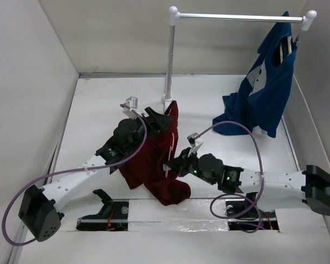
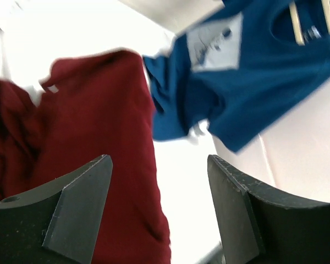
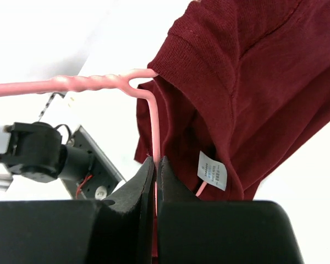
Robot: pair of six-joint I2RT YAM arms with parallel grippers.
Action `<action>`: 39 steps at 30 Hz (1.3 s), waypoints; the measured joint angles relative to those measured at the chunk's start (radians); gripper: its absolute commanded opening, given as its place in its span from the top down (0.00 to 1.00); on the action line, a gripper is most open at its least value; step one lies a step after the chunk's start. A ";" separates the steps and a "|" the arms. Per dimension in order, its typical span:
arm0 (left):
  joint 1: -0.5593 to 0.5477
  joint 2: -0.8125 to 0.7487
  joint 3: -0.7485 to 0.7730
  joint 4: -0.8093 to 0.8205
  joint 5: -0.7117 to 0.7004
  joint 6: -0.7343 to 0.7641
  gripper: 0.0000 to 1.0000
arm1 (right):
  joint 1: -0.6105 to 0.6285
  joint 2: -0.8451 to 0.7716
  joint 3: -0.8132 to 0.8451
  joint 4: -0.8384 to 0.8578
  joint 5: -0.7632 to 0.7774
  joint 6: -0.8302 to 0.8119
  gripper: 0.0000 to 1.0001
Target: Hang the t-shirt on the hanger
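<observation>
right claw (image 3: 155, 165) pinches the hanger (image 3: 99, 83), touching the t-shirt (image 3: 253, 82).

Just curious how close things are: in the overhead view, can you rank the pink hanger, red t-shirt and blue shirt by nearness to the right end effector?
1. The pink hanger: clamped in the right end effector.
2. The red t-shirt: draped just to its left.
3. The blue shirt: far back right, on the rail.

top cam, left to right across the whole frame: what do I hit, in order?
Black shoulder block of the left arm → dark red cloth t-shirt → navy-blue cloth garment hanging at the back → black shoulder block of the right arm. Anything overlapping the t-shirt is left out.
</observation>
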 measured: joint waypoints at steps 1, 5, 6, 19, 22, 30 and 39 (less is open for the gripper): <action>0.000 0.011 0.020 -0.008 -0.023 0.015 0.34 | 0.000 -0.014 -0.006 -0.004 -0.007 0.000 1.00; 0.004 0.102 0.134 -0.048 -0.103 0.078 0.35 | 0.000 -0.071 -0.029 -0.013 -0.054 -0.005 1.00; 0.008 0.124 0.156 -0.051 -0.109 0.091 0.35 | 0.000 -0.084 -0.032 -0.018 -0.066 -0.008 1.00; 0.221 0.296 0.222 0.019 0.052 0.069 0.28 | -0.014 -0.234 -0.055 -0.111 -0.192 -0.037 1.00; 0.218 0.330 0.222 0.085 0.113 0.038 0.28 | -0.016 -0.251 -0.061 -0.132 -0.206 -0.038 1.00; 0.214 0.445 0.222 0.205 0.237 -0.056 0.29 | -0.023 -0.275 -0.068 -0.156 -0.241 -0.046 1.00; 0.214 0.481 0.205 0.318 0.286 -0.115 0.53 | -0.109 -0.342 -0.079 -0.179 -0.354 -0.055 1.00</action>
